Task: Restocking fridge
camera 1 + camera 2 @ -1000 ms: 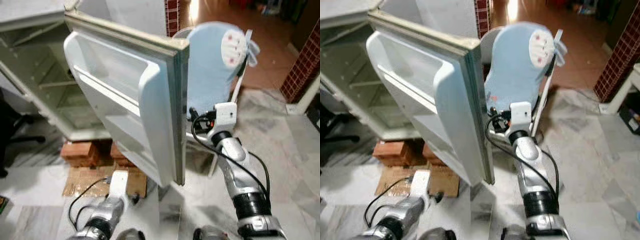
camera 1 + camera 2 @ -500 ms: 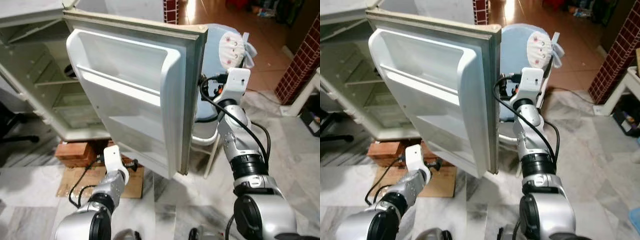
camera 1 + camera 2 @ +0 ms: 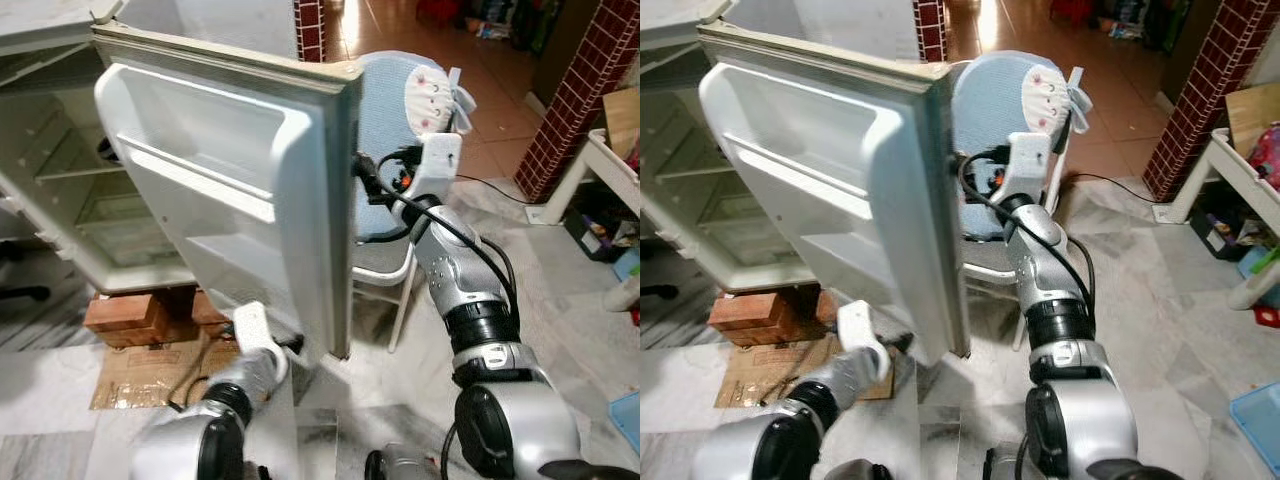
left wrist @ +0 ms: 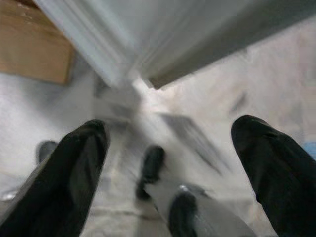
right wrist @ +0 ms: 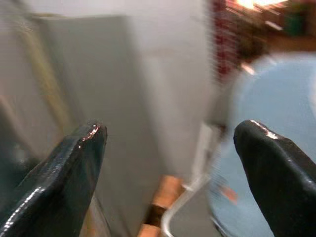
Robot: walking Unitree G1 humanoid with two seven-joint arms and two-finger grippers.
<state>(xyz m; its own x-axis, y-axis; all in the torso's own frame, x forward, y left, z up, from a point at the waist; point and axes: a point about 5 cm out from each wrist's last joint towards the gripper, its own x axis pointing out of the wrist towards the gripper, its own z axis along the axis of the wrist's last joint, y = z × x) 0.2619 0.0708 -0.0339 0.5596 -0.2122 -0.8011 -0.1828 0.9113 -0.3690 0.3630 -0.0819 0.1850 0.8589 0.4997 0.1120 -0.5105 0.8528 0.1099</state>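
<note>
The white fridge [image 3: 60, 200] stands open at the left, its shelves nearly bare. Its door [image 3: 230, 190] swings out toward me, the inner racks empty. My right gripper [image 3: 362, 172] is raised at the door's outer edge, between the door and a chair, and partly hidden behind the edge. In the right wrist view this gripper [image 5: 170, 129] is open with nothing between the fingers [image 5: 74, 163]. My left gripper [image 3: 290, 344] is low, in front of the door's inner side, near its bottom corner. The left wrist view shows it [image 4: 170, 126] open over the floor, with the door's corner [image 4: 148, 64] ahead.
A chair with a light blue cover [image 3: 395, 120] stands right behind the door. The fridge rests on red bricks [image 3: 125, 315] and cardboard [image 3: 140, 365]. A brick pillar [image 3: 575, 95] and a white table [image 3: 612, 165] are at the right, on the marble floor [image 3: 560, 290].
The view has panned right. My right arm rose from beside the chair to the door's outer edge. My left wrist moved in front of the door's inner side, near its bottom corner.
</note>
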